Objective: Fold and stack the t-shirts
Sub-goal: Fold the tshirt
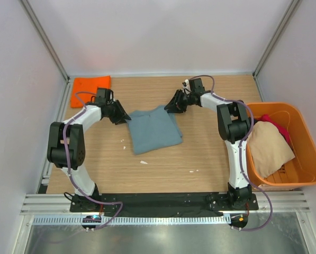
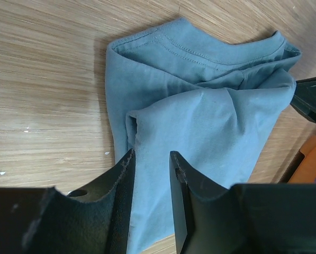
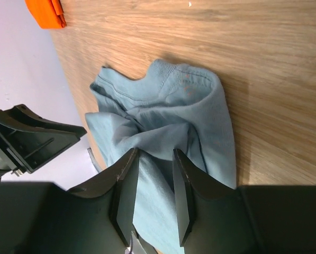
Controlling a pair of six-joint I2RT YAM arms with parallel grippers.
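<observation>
- Wooden table, pale walls: the blue shirt lies part-folded near the middle, toward the far edge. An orange shirt sits folded in the far left corner.
- The left gripper is part open at the shirt's far left corner.
- The right gripper is opening at its far right corner, no cloth pinched between the jaws.
- Risk: uneven pulls could slip a thin pinch or drag the layers askew.

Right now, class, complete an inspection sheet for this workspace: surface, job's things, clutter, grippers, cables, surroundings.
Surface: light wooden tabletop.
Job's things: grey-blue cloth t-shirt mid-table, part folded; folded bright orange shirt far left; beige cloth and red cloth in orange plastic tub.
Clutter: small white specks.
Grippers: left gripper and right gripper each part open at the t-shirt.
Cables: purple cables along both arms.
Surroundings: white walls, metal frame.
</observation>
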